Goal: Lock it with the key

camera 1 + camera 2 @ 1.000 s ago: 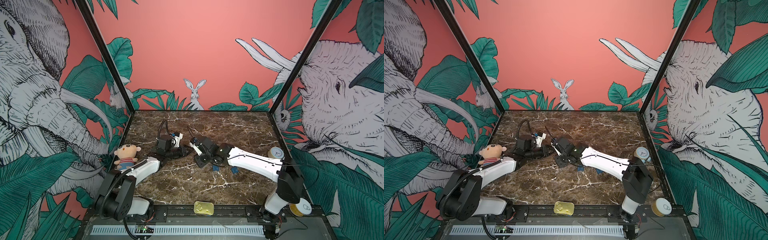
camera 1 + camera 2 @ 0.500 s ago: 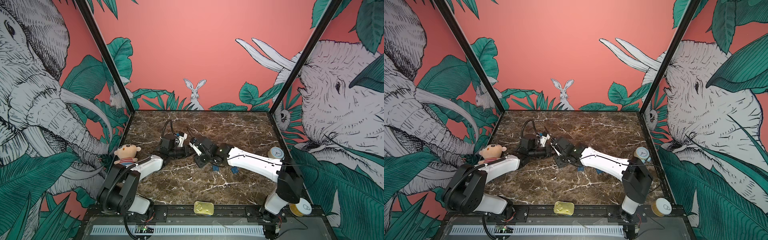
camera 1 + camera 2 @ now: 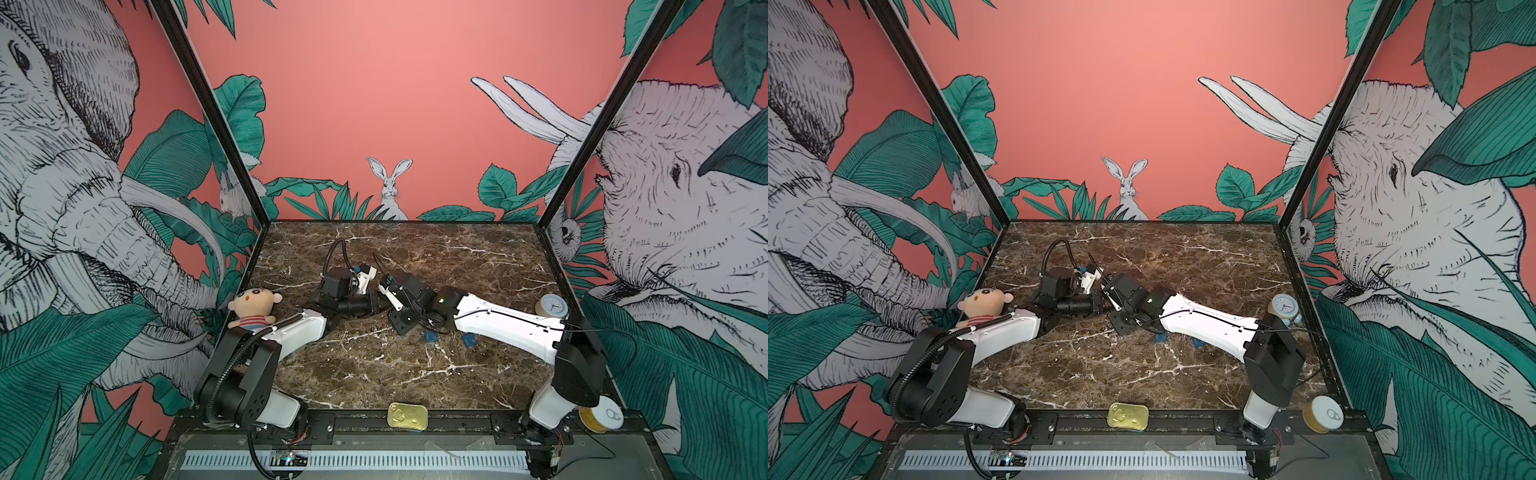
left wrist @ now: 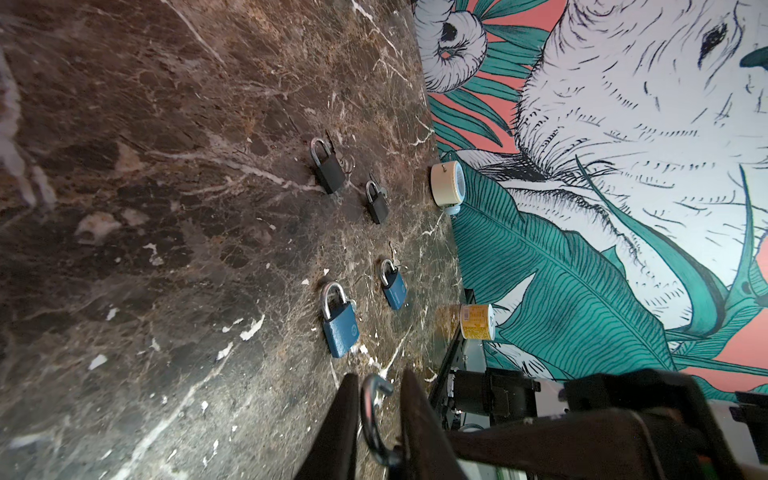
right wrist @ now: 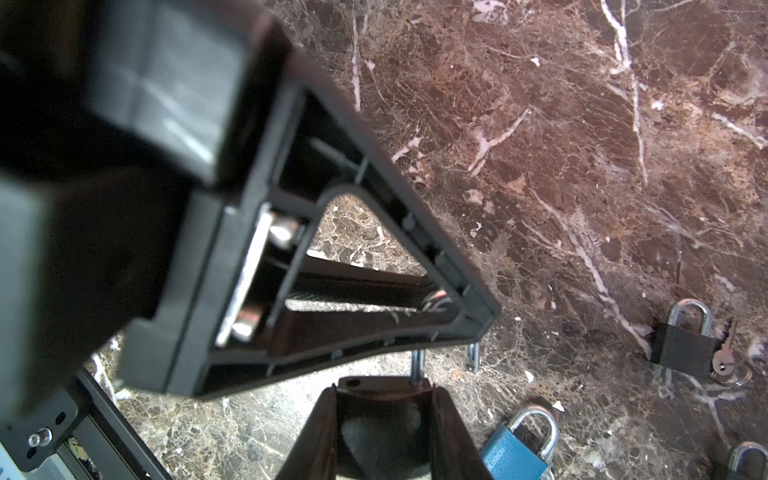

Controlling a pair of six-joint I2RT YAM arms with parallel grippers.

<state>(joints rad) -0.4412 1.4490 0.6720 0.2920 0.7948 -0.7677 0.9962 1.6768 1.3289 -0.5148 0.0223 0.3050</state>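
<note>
Status: right tool [image 5: 383, 387] clamps the dark metal padlock [image 5: 380, 409] mid brown marble tabletop [image 4: 166, 208]; left tool [image 4: 380, 375] is narrowly open around its silver hooked shackle [image 4: 368, 415]. I'd align the free leg, then push straight in.

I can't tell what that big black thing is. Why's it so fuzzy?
Right wrist view: the left gripper sits close to the lens and blurs; the black padlock farther off is crisp. Left wrist view: the marble table smears at one edge.
</note>
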